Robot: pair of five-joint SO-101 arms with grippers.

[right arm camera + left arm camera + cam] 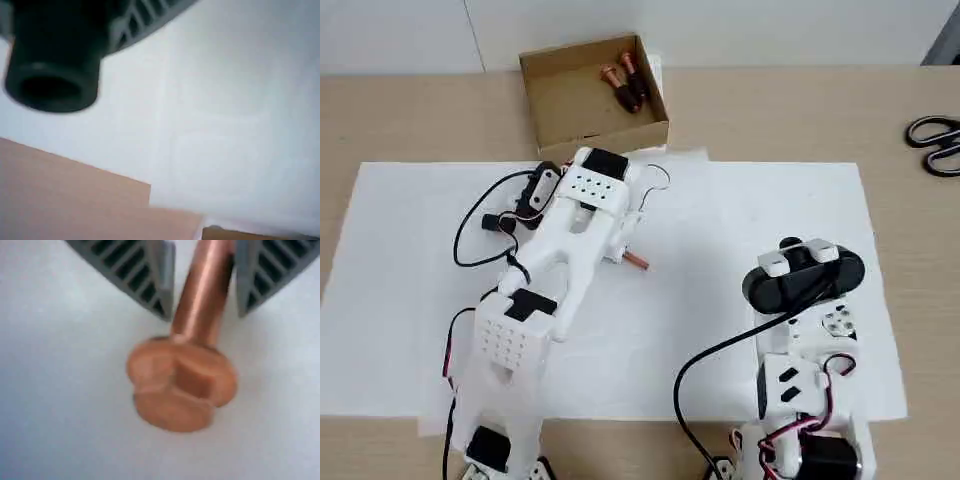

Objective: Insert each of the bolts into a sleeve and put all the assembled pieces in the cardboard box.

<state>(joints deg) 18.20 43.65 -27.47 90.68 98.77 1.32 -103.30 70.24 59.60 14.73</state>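
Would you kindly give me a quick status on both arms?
Left gripper open around bolt. Right gripper shut on sleeve. Two assembled pieces in box. Scissors lie well aside.

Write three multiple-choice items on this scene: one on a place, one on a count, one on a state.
1. Where do the scissors lie?
A in the box
B on the bare table, off the paper
C on the paper

2. How many assembled pieces lie in the cardboard box?
A none
B two
C five

3. What is the left gripper doing?
A shut, empty
B shut on a pair of scissors
C open around a copper bolt

Key:
1 B, they rest on wood beyond the sheet's edge.
2 B, two bolt-and-sleeve pairs show inside.
3 C, it straddles the bolt's shank.
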